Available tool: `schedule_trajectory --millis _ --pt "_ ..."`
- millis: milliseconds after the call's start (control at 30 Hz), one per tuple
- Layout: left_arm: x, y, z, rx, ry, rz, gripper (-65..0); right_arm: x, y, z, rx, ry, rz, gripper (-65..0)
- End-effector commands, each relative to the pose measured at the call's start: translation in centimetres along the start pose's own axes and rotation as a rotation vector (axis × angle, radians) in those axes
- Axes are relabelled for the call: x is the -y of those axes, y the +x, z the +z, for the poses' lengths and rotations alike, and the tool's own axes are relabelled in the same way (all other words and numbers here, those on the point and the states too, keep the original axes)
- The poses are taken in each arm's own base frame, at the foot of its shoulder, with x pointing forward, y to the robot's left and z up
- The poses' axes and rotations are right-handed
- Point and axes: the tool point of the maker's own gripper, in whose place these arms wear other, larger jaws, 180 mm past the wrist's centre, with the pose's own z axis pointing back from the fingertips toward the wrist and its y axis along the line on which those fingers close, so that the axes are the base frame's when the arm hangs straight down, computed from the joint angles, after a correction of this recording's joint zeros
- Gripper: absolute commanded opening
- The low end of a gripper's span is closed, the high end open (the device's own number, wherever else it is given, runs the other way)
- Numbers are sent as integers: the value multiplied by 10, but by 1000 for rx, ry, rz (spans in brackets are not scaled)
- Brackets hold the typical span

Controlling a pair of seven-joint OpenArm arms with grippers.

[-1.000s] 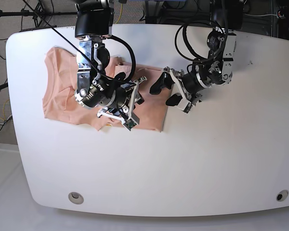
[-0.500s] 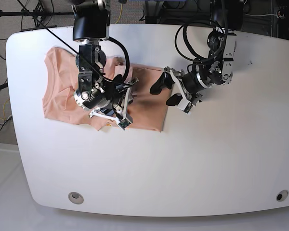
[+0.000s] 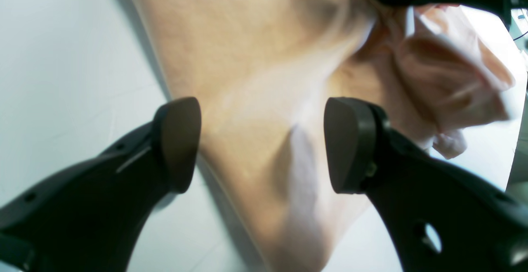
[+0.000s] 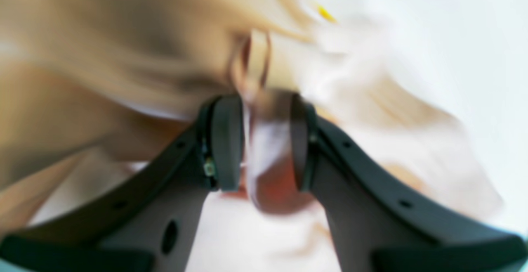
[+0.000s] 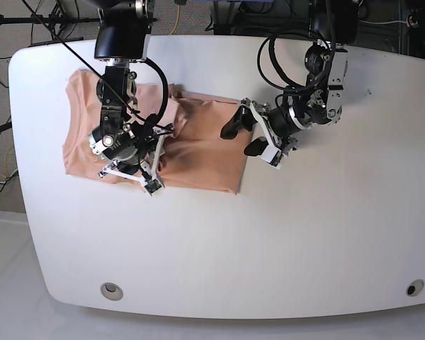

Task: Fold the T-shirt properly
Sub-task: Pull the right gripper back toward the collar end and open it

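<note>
T-shirt (image 5: 198,152) lying on table (image 5: 304,227); right gripper (image 4: 259,140) pinching a cloth fold, left gripper (image 3: 262,144) hovering wide open, holding nothing.

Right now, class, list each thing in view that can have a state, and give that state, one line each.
T-shirt: partly folded, wrinkled, lying on the table.
Right gripper: shut on a fold of the T-shirt.
Left gripper: open, empty, over the T-shirt's edge.

Peach T-shirt (image 5: 198,152), wrinkled, partly folded (yellow print barely visible), flat on white table (image 5: 304,234)
</note>
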Motion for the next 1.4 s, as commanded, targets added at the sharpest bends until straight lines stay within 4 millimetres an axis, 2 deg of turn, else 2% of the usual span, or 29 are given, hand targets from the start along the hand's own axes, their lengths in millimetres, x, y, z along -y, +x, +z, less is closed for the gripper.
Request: schedule_trajectory --millis 0,133,333,667,967,1067,1367 --pt "3 17 0 55 -15 -12 -230 20 14 9 39 -58 3 -452" --pt "3 17 0 54 -15 -12 -230 47 14 22 37 -149 2 -452" --pt "3 17 0 54 -15 -12 -230 64 16 39 48 -231 16 -452" --pt "3 17 0 54 -16 -11 -230 67 24 68 106 -308 40 -451" --pt "6 19 2 63 -20 -13 -230 70 8 63 41 -307 22 -452" --pt "11 33 6 96 -22 -48 -230 80 -10 63 6 -323 -6 -452" --pt "29 81 20 200 -28 -169 -228 109 -41 73 -32 -377 -122 -452"
